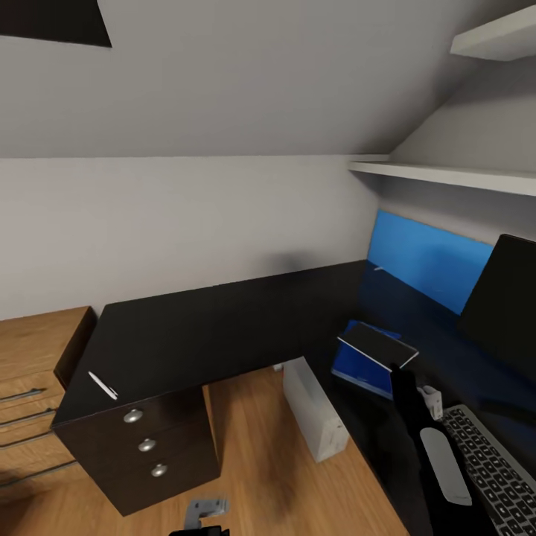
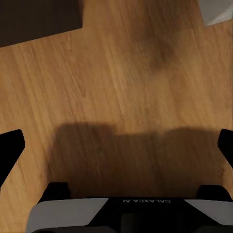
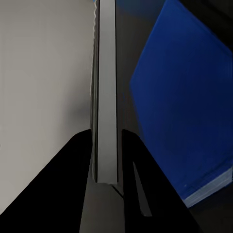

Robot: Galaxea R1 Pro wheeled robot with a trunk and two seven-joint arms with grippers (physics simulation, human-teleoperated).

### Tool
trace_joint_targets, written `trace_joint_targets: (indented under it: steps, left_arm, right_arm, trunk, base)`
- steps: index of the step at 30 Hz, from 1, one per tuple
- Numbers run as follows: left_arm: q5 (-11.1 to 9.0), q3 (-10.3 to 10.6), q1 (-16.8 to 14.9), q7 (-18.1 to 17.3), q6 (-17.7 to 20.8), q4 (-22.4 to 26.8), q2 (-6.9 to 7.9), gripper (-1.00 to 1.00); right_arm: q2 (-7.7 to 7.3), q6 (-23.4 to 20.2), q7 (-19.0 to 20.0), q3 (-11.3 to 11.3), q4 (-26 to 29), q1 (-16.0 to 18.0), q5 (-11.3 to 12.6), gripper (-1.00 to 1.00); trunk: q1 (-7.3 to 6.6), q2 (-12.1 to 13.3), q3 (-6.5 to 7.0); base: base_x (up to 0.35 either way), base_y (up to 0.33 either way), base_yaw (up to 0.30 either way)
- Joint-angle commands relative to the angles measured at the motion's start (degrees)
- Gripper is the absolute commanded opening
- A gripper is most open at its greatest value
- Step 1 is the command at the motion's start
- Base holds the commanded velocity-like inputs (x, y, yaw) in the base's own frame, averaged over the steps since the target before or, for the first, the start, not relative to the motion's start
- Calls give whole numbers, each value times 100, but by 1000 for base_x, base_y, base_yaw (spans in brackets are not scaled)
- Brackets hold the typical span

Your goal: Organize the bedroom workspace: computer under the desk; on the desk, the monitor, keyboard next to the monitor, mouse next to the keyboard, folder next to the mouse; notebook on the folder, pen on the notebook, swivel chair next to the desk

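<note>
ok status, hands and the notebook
Right hand shut on notebook, held over folder. Left hand open, empty, above floor. Pen at far desk end.

Head view: high, angled down over the counter (image 1: 223,320) corner and floor (image 1: 260,454).
Left wrist view: close above the floor (image 2: 116,87), facing down.
Right wrist view: very near the folder (image 3: 189,107); shared with head view (image 1: 365,368).

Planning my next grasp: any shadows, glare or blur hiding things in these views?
Head view: the blue folder stands out clearly against the dark desk. Left wrist view: a broad shadow darkens the floor. Right wrist view: the gripped notebook looms close, soft-edged.
</note>
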State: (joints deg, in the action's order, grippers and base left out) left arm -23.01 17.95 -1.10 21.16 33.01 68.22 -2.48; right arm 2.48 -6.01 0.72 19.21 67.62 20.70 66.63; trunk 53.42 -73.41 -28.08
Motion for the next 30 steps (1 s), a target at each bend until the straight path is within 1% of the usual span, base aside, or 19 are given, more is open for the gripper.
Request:
trace_joint_targets:
  steps: [1,5,13,19,24,30]
  left_arm:
    - [-61,9,-4,55,12,5,2,100]
    - [-56,17,-4,55,12,-80,-1,100]
    - [-46,21,-4,55,12,-144,-5,100]
    - [-41,20,-4,55,12,-142,1,100]
    - [-43,19,-4,58,12,-142,2,100]
    - [-41,16,-4,70,19,-142,2,100]
  right_arm:
    - [7,-41,17,21,5,5,53,-100]
    - [8,-36,9,18,5,5,49,-100]
    - [15,-40,-10,12,-23,5,40,-100]
    - [16,-40,-16,9,-35,5,42,-100]
    - [16,-24,-37,6,-43,5,36,-100]
    - [16,122,-335,5,-47,11,35,-100]
  trunk:
    - [3,-3,-6]
    - [3,-3,-6]
    - [3,-3,-6]
    - [3,-3,-6]
    - [3,-3,-6]
    - [3,-3,-6]
  base:
    - [290,0,0]
    - [158,0,0]
    - [27,0,0]
    - [233,0,0]
    - [64,0,0]
    - [9,0,0]
